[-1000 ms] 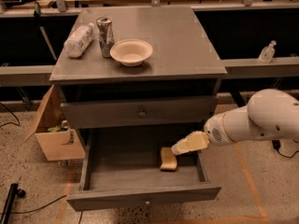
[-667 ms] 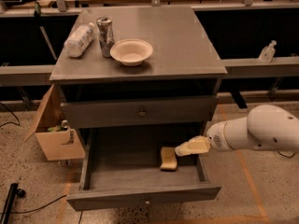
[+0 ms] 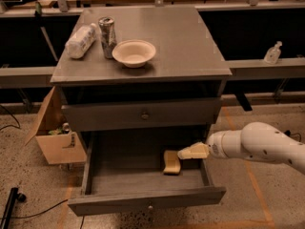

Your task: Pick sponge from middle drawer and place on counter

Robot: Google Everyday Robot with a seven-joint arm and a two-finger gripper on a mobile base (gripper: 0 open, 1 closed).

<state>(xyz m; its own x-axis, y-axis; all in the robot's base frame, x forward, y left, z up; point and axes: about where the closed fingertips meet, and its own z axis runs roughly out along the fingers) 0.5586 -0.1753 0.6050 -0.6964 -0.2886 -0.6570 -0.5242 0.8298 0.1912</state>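
- Sponge (image 3: 172, 162) lies in the open middle drawer (image 3: 147, 200), right half, below the counter's (image 3: 167, 37) front edge.
- Gripper (image 3: 190, 152) is just right of the sponge, tip at its upper edge. Open or closed: can't tell.
- Can (image 3: 107, 36) stands on the counter's left side, label unreadable.

Claw (image 3: 183, 153) in open middle drawer (image 3: 143, 202), seemingly just beside sponge (image 3: 172, 162); rest of floor free.
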